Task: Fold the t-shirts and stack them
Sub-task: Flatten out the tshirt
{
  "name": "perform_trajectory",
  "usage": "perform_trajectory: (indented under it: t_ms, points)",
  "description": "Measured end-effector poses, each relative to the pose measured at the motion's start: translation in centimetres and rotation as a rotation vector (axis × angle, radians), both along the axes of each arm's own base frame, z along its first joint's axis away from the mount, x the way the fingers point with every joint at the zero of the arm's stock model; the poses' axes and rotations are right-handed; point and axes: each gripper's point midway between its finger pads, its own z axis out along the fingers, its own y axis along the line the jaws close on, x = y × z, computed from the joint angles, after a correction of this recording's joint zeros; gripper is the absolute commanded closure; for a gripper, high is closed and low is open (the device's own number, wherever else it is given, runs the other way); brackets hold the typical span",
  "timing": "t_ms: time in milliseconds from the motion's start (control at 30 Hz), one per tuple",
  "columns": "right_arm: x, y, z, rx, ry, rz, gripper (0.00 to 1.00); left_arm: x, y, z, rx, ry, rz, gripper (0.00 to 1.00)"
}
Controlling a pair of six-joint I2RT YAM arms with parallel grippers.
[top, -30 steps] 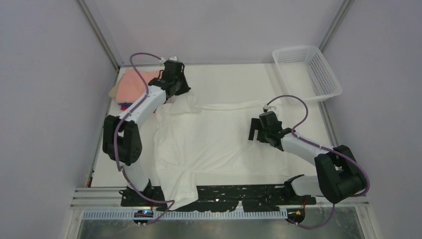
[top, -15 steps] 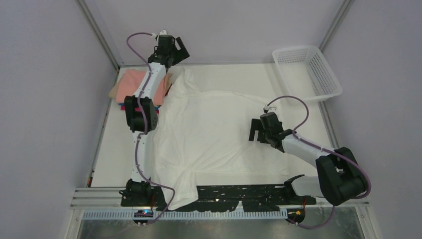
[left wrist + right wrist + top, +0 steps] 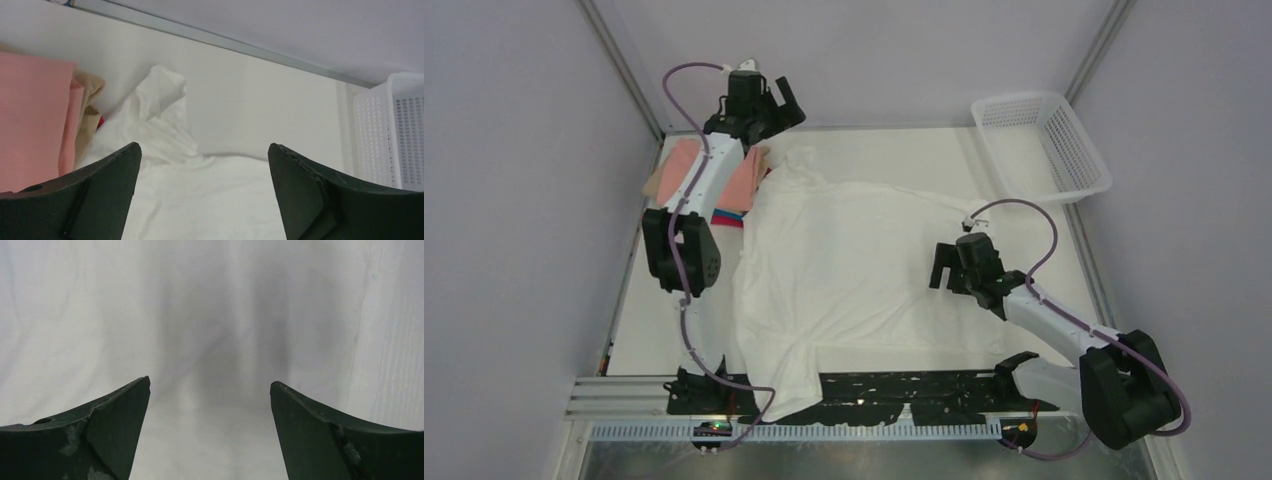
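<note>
A large white t-shirt (image 3: pixel 844 260) lies spread across the middle of the tabletop (image 3: pixel 894 150), hem spilling over the near edge, one sleeve (image 3: pixel 160 95) bunched beside the folded stack (image 3: pixel 30 115) at the far left corner. The left tool (image 3: pixel 203 147) hangs above that sleeve, the right tool (image 3: pixel 210 381) over the shirt's right side, both with jaws spread wide, holding nothing; flattening the sleeve first should give a cleaner fold
</note>
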Motion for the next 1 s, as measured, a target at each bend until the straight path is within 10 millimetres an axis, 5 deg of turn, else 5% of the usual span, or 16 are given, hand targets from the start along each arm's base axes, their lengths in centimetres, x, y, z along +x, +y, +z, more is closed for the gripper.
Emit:
perform_trajectory:
  t_ms: [167,267,533,667,833,1000]
  points:
    - [0.7,-0.2,2.0,0.004,-0.062,-0.017,0.05,-8.4,0.9,2.8,0.043,-0.002,-0.029,0.00]
    - [2.3,0.3,4.0,0.018,-0.107,-0.021,0.05,-13.0,0.4,2.2,0.066,0.010,-0.055,0.00]
    - [12.1,5.6,8.5,0.149,-0.188,-0.035,0.05,-22.6,-1.0,-9.2,0.127,0.248,-0.149,0.00]
    - [17.7,8.8,7.9,0.187,-0.164,-0.026,0.05,-25.2,-0.8,-12.9,0.129,0.340,-0.163,0.00]
    - [23.4,11.4,5.9,0.162,-0.115,0.030,0.05,-26.1,-0.8,-14.3,0.119,0.370,-0.170,0.00]
    - [26.2,12.1,3.6,0.066,-0.034,0.133,0.05,-25.8,-0.9,-15.3,0.121,0.386,-0.167,0.00]
